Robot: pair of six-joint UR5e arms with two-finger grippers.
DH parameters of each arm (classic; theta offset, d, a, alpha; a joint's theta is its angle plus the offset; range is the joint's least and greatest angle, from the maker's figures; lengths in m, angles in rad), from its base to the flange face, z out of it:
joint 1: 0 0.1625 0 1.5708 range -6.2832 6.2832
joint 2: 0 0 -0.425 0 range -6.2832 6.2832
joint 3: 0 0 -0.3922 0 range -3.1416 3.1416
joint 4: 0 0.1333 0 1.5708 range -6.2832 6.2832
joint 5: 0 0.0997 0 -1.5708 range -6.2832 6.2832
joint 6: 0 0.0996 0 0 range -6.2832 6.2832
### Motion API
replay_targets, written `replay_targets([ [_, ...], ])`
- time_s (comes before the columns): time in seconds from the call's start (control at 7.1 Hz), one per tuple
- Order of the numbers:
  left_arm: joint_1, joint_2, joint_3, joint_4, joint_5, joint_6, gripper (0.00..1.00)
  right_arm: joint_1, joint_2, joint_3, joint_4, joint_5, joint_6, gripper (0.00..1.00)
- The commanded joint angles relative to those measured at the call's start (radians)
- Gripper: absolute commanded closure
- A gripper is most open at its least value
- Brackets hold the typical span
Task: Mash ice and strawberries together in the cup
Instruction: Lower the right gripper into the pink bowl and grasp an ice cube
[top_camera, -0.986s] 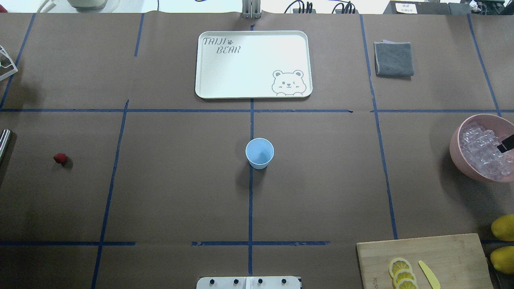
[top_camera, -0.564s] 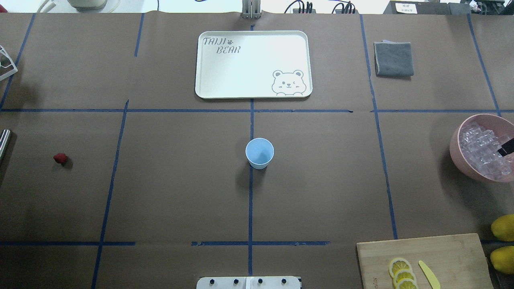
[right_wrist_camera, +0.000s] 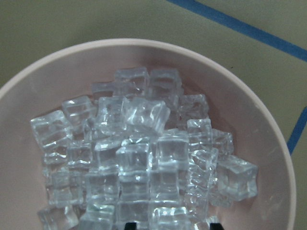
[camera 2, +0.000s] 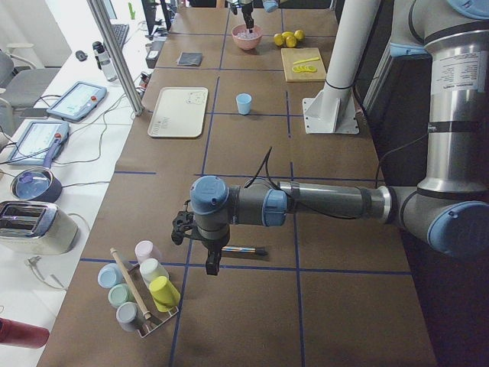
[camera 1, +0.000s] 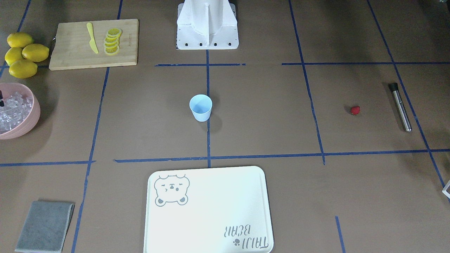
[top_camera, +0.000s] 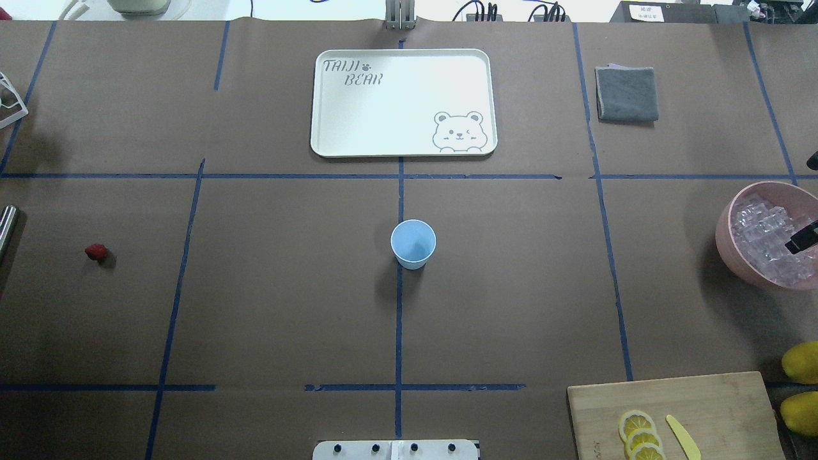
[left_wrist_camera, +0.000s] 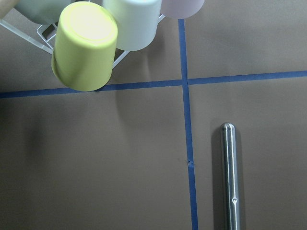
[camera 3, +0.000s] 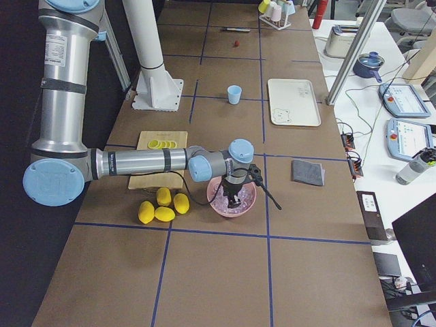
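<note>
ice: clear, glassy, glossy | bowl: pink plastic, matt | cup: blue plastic, smooth | table cover: brown matt paper | rod: polished metal | board: pale wood | cloth: grey, matt | tray: cream, smooth, slight sheen

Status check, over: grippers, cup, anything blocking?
Right gripper open over ice in pink bowl. Left gripper near metal rod, state unclear. Blue cup empty; strawberry on table. Nothing between bowl and cup.

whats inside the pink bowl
A heap of clear ice cubes fills the pink bowl, with the right gripper just above them. The bowl's floor is hidden under the heap.
</note>
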Motion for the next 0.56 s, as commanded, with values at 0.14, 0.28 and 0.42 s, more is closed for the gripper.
replay_targets([
  [0.14,0.000,0.000,-0.005,0.000,0.000,-0.002,0.00,-0.004,0.008,-0.008,0.001,-0.017,-0.001,0.41],
  [0.28,0.002,0.000,-0.002,0.000,-0.002,-0.002,0.00,-0.002,0.007,-0.008,0.001,-0.017,-0.001,0.42],
  [0.42,0.000,0.000,0.001,0.000,0.000,-0.002,0.00,-0.002,0.007,-0.008,0.001,-0.017,-0.001,0.54],
])
